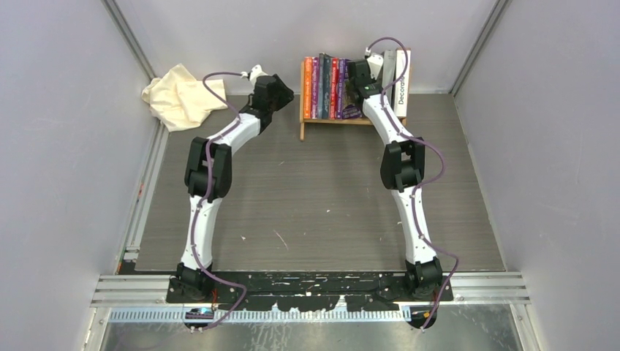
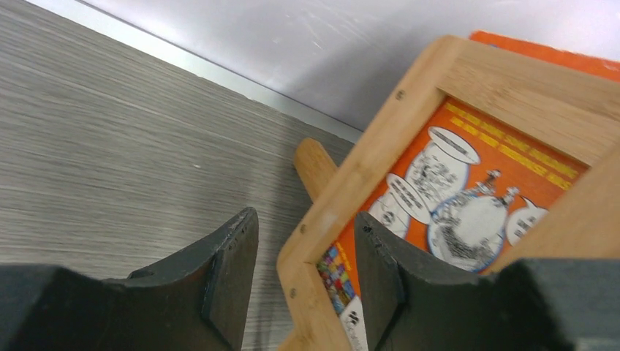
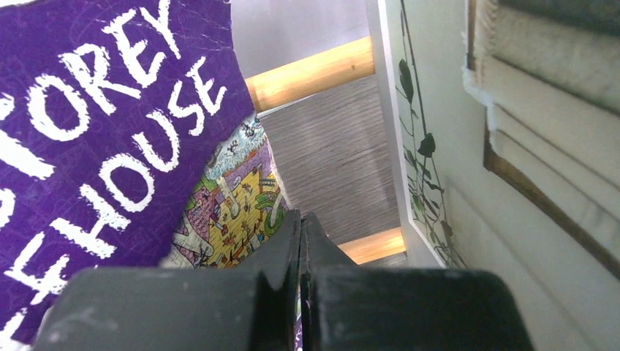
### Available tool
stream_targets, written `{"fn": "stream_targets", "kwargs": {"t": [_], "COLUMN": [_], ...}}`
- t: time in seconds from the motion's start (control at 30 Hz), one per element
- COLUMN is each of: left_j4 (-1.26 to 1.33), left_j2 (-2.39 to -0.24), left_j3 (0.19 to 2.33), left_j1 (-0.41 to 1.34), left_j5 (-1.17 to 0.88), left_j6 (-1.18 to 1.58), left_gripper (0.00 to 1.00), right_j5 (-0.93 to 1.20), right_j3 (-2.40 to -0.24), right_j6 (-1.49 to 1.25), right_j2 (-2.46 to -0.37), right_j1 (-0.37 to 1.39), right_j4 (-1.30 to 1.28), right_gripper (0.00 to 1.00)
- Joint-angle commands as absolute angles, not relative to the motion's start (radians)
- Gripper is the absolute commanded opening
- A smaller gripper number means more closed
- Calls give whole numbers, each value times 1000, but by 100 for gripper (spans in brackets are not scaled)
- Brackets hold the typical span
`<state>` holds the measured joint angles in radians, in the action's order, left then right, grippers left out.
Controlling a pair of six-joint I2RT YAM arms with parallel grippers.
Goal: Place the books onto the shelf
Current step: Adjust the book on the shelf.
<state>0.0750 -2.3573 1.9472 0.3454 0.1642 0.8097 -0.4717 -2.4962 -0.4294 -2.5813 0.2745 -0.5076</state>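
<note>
Fingers (image 2: 230, 270) of the left gripper (image 2: 305, 217) stand spread, one on each side of the lower corner of the shelf's (image 2: 351, 168) left end frame. The wooden post sits in the gap between them. A strip of desk (image 2: 110, 146) shows between the outer finger and the wood, so that side is apart from the frame. Whether the inner finger touches cannot be told. Through the frame opening shows the cartoon cover of an orange book (image 2: 468, 190), the leftmost one on the shelf.

The right gripper (image 3: 300, 216) is pressed together, its two fingers meeting in a thin seam. It points down into the gap in the row of books (image 1: 325, 88). To one side of it a purple cover (image 3: 95, 146) with white lettering slants across the view. To the other side rises a white cover (image 3: 424, 146) drawn with leafy stems. Two round wooden slats (image 3: 314, 69) of the shelf cross below, with desk grain between them.

From above, the shelf stands at the far edge of the desk against the back wall. Orange, purple, dark and red spines are upright in its left part, and a white book (image 1: 401, 88) marked "Decorate" is at its right end. The right arm reaches in between those groups, and the left arm ends just beside the shelf's left frame. A cream cloth (image 1: 179, 95) lies crumpled in the far left corner, well apart from the shelf.
</note>
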Motion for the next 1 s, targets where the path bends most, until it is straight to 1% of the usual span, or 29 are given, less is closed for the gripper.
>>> {"fn": "stream_targets", "kwargs": {"t": [0.0, 0.4, 0.8, 0.97], "left_j4": [178, 265, 321, 370], "left_j2": [-2351, -2348, -2396, -2410], "left_j3": [1981, 1949, 2002, 2005], "left_j1": [365, 379, 379, 377], "left_j5": [113, 5, -224, -318], "left_j6": [817, 853, 906, 941], "left_gripper": [51, 50, 50, 50], "right_j5": [-418, -293, -93, 2], "right_j3": [-2502, -2509, -2571, -2551], "right_j6": [-455, -452, -425, -388], "right_j2": [-2559, -2559, -2603, -2597], "right_j1": [296, 332, 359, 364], "right_j4": [-477, -462, -471, -450], "right_gripper": [1, 1, 1, 1]}}
